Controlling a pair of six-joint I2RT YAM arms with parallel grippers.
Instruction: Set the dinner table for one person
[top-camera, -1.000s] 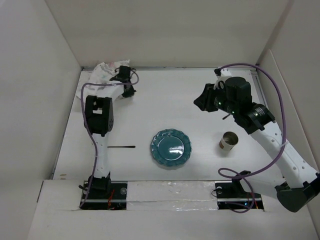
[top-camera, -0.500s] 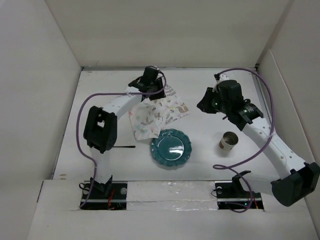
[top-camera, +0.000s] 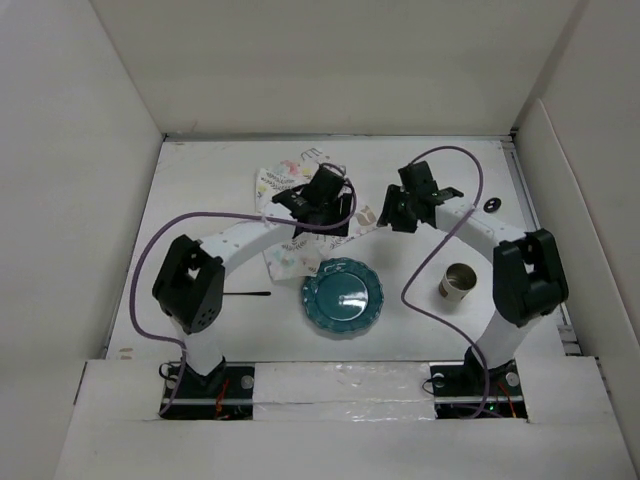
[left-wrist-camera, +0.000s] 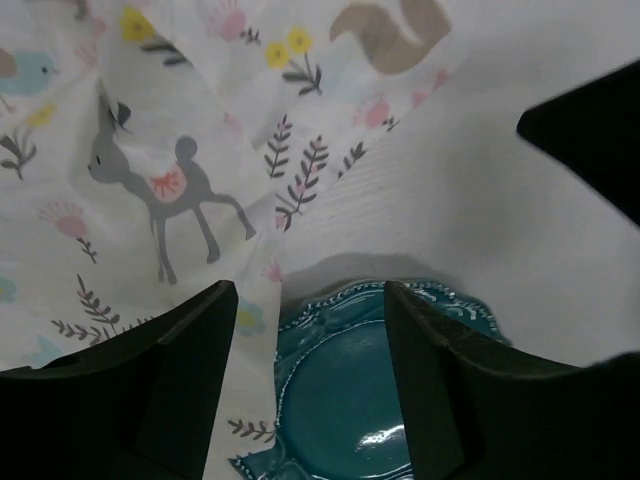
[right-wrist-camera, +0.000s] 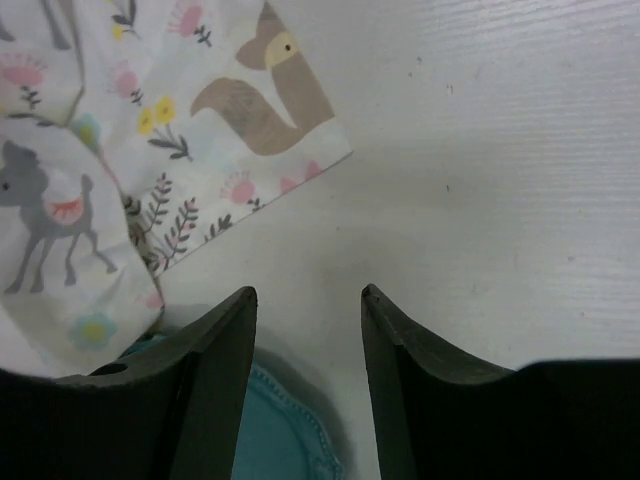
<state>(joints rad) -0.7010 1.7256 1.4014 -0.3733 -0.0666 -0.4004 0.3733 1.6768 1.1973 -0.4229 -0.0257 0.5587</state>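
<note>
Tabletop (top-camera: 190, 180) bears one plate (top-camera: 342, 296), one cup (top-camera: 458, 282), one placemat (top-camera: 283, 262); left pincer (left-wrist-camera: 307, 292), right pincer (right-wrist-camera: 307, 295) gape.

The dinner table (top-camera: 205, 170) is a large, flat, plain white top with faint grain, lying level.

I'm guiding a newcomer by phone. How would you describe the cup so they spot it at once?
On the white table, find the teal plate in the near half. Just right of it, apart from it, stands the cup. It is the only small brownish round thing, open-topped, clear of the patterned cloth.
</note>
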